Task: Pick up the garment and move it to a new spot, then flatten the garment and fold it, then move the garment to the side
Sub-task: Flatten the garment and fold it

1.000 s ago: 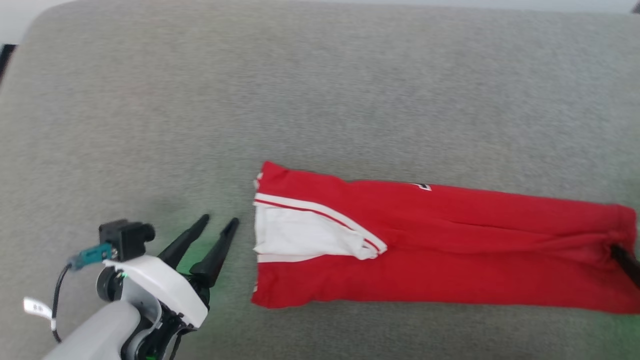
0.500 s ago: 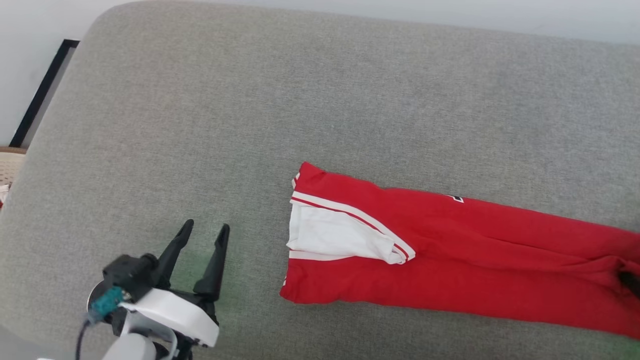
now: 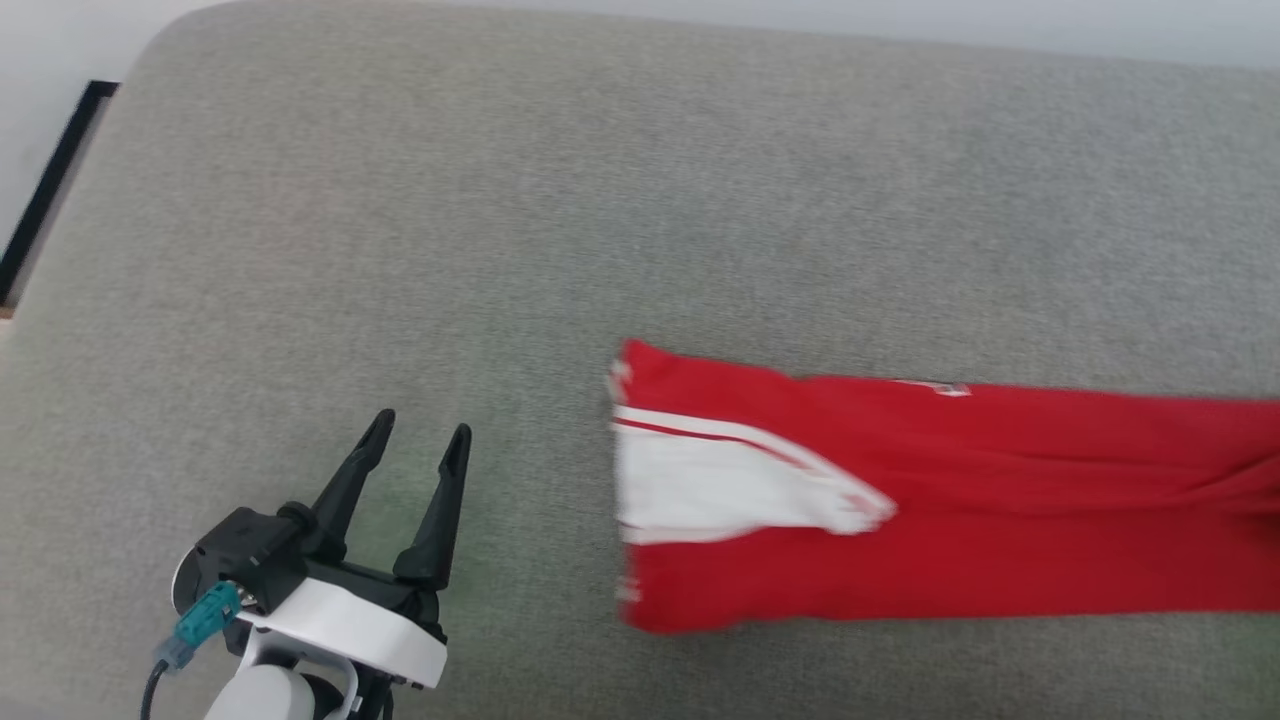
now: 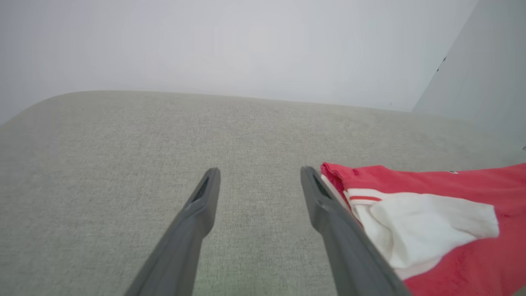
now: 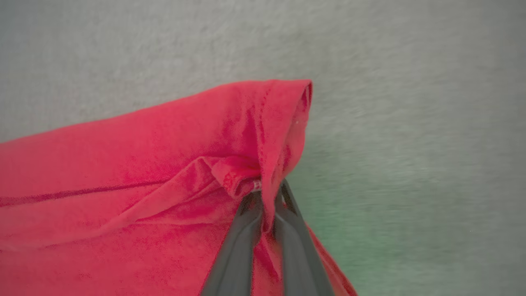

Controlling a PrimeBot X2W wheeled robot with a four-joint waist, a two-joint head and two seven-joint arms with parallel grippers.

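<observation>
Red cloth was pinched between the two dark fingers of the right gripper [image 5: 269, 193]. Its jaws stood nearly together on a bunched fold at the hem end of the garment [image 5: 144, 164], and the stitched hem curled up and over just past the fingertips. The left gripper [image 3: 421, 424] held nothing: its jaws were spread wide, with only bare grey cushion [image 3: 500, 200] between and under the fingers. It hovered to the left of the garment's sleeve end, and in the head view a strip of plain cushion separated the two. The garment [image 3: 950, 520] lay as a long folded band on the cushion, running from about the middle of the head view out past its right edge, somewhat blurred. A white sleeve [image 3: 720, 490] with red-and-white striped trim lay folded on top at its left end. The cushion's far edge met a pale wall [image 4: 246, 41] and its far left corner was rounded, with a black strip [image 3: 50, 190] beyond that corner. Wide open cushion lay beyond the garment and to its left, around the left gripper, while a narrower bare band ran along its near side. In the right wrist view, plain cushion with a faint green tint stretched past the gripped hem.
</observation>
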